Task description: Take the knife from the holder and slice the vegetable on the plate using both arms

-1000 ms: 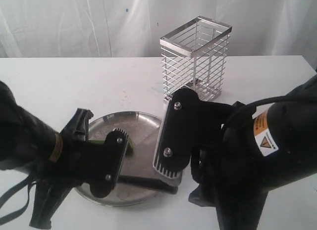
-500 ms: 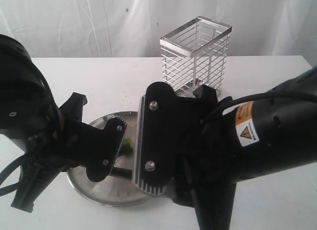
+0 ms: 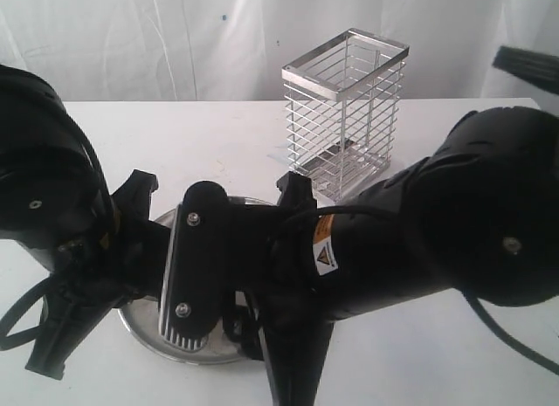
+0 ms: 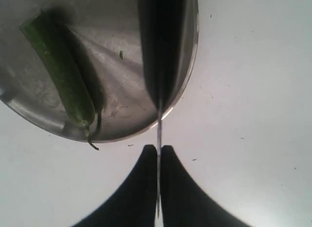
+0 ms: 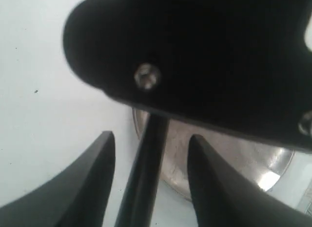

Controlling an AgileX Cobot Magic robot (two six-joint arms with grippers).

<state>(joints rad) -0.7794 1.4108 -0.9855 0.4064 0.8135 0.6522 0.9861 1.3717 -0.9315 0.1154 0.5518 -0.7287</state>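
In the left wrist view my left gripper (image 4: 158, 148) is shut on the knife (image 4: 158, 132), which shows edge-on as a thin strip between the two black fingers, just off the plate (image 4: 122, 90) rim. The vegetable (image 4: 63, 75), a slender green pepper with a curled stem, lies on the plate to one side of the knife. In the right wrist view my right gripper (image 5: 151, 135) is open with the black knife (image 5: 146, 173) running between its fingers, touching neither. The plate (image 5: 234, 158) lies beyond. In the exterior view both arms hide the knife and the pepper.
The wire holder (image 3: 345, 109) stands empty at the back of the white table. The right arm (image 3: 393, 240) reaches across the plate (image 3: 140, 323) to meet the left arm (image 3: 52, 214). A white curtain hangs behind the table.
The right arm has swung left across the plate, now covering the knife and pepper that showed a second ago. The left arm has drawn back and up at the left.
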